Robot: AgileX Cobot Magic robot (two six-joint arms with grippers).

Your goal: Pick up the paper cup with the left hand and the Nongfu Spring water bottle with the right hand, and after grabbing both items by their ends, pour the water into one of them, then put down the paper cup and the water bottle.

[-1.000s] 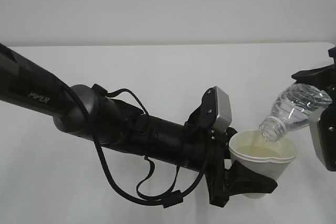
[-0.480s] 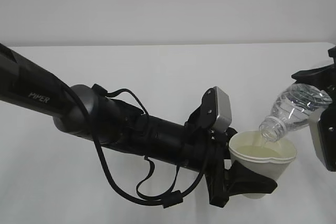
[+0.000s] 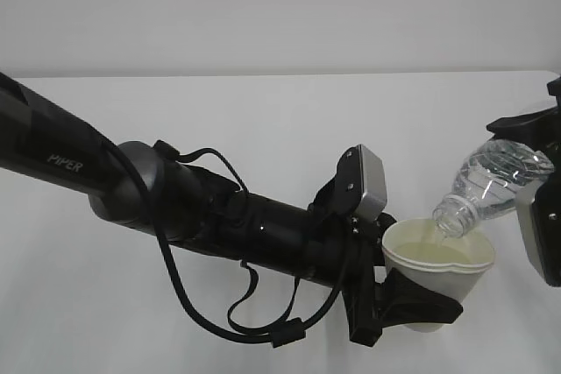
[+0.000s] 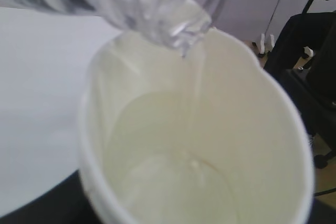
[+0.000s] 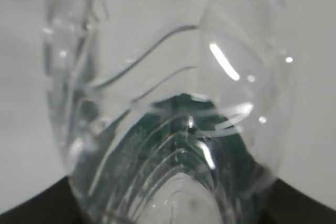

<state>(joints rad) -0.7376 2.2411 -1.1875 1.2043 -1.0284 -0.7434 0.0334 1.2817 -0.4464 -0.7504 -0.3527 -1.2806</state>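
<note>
Paper cup [image 3: 436,271] sits upright in the left hand [image 3: 399,299], fingers clamped round its base. At its 1 o'clock we see the Nongfu Spring water bottle [image 3: 491,186] — right hand [image 3: 539,172] gripping its btm end — neck slanting down-left, mouth just over the rim, water streaming in.
</note>
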